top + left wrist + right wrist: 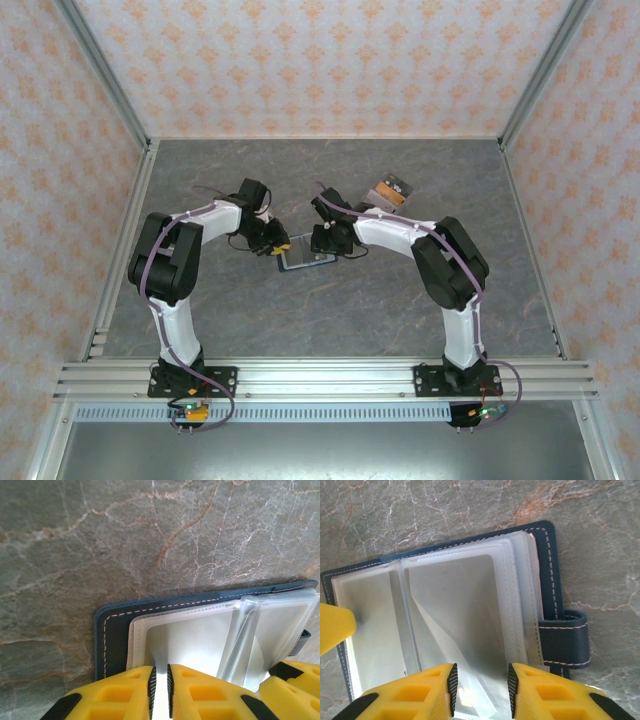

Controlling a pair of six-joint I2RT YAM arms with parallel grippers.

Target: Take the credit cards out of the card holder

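The navy card holder (306, 259) lies open on the table between both arms, its clear sleeves (465, 610) facing up and see-through, with no card showing in them. Its closure tab (565, 645) sticks out on the right. My left gripper (160, 690) is almost shut, only a thin slit between its pads, and its tips rest on the sleeve of the left half (190, 640). My right gripper (481, 687) is open over the right half, a loose clear leaf lying under the gap. Loose credit cards (390, 192), orange and dark, lie in a small pile behind the right arm.
Grey marble-patterned tabletop (330, 320) with metal rails along its sides (125, 240) and patterned walls around. One sleeve leaf (242, 640) stands up between the two halves. The left finger (335, 625) shows at the holder's left edge.
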